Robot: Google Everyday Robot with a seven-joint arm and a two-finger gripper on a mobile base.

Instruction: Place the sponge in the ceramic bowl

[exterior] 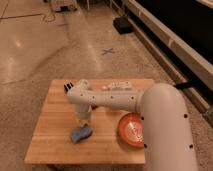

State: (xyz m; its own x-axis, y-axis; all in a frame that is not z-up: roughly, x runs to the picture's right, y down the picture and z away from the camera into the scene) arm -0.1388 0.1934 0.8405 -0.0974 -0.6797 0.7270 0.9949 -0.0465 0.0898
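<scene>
The light-blue sponge (pixel 81 133) lies on the wooden table (pixel 52 145), left of centre and near the front. My gripper (pixel 83 120) points down right above the sponge, at or just over its top edge; whether it touches the sponge cannot be made out. The orange-red ceramic bowl (pixel 130 131) sits to the right of the sponge, partly covered by my white arm (pixel 165 130), which fills the lower right of the camera view.
A black block (pixel 67 88) sits at the table's back left, half behind the arm. Small pale items (pixel 116 85) lie along the back edge. Polished floor surrounds the table, with a dark ledge to the right.
</scene>
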